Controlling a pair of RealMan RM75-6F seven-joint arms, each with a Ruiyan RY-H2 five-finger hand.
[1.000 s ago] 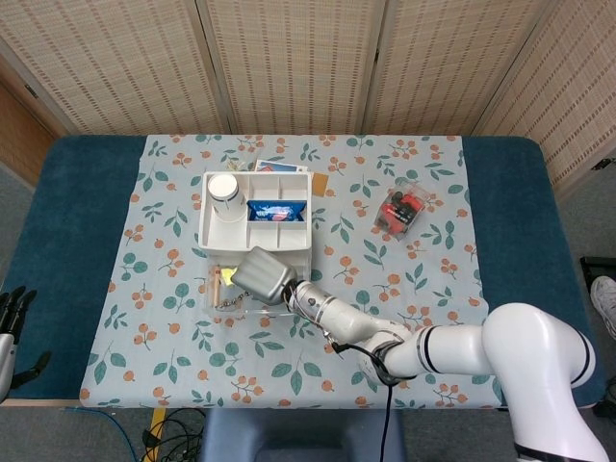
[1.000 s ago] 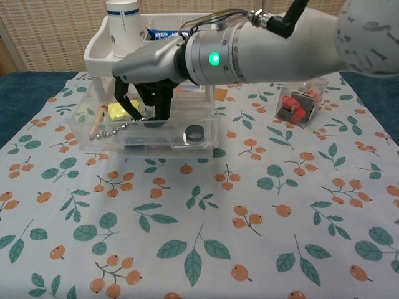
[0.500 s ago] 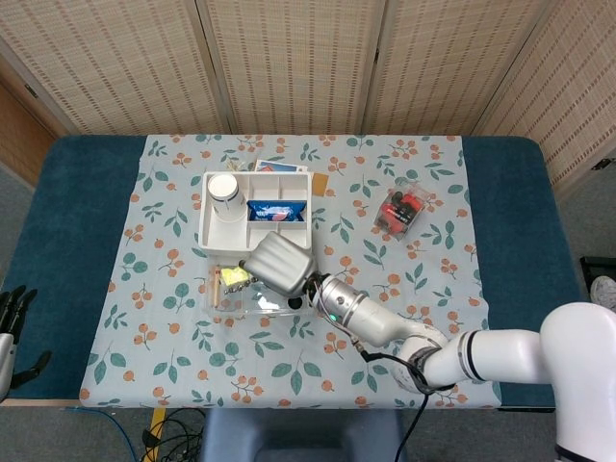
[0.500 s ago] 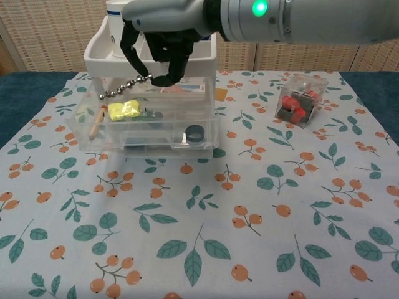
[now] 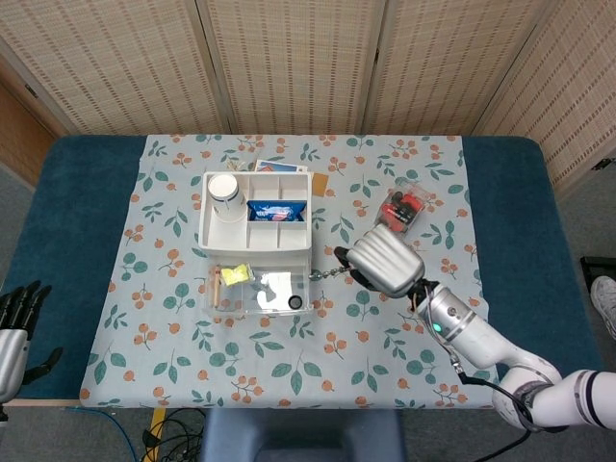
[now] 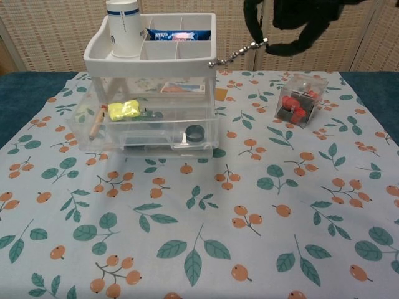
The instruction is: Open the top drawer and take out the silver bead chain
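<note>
The right hand (image 5: pixel 387 265) hangs above the leaf-and-berry cloth (image 5: pixel 289 366) just to the right of the white drawer unit (image 5: pixel 256 226), its fingers pinched on one end of the silver bead chain (image 5: pixel 326 273). The chain is out of the drawer and off the worktop, trailing leftward from the fingers; in the chest view its free end (image 6: pixel 234 54) reaches toward the unit's upper right corner. The clear top drawer (image 6: pixel 149 128) stands pulled open at the front, with a yellow item (image 6: pixel 123 110), a small wooden stick (image 6: pixel 96 121) and a dark ring (image 6: pixel 195 132) lying inside. A paper cup (image 6: pixel 123 19) and a blue packet (image 6: pixel 176 35) sit in the tray on top. A clear box of red pieces (image 6: pixel 298 101) rests on the cloth well to the right. The left hand (image 5: pixel 17 322) sits at the worktop's left edge, fingers apart and holding nothing.
</note>
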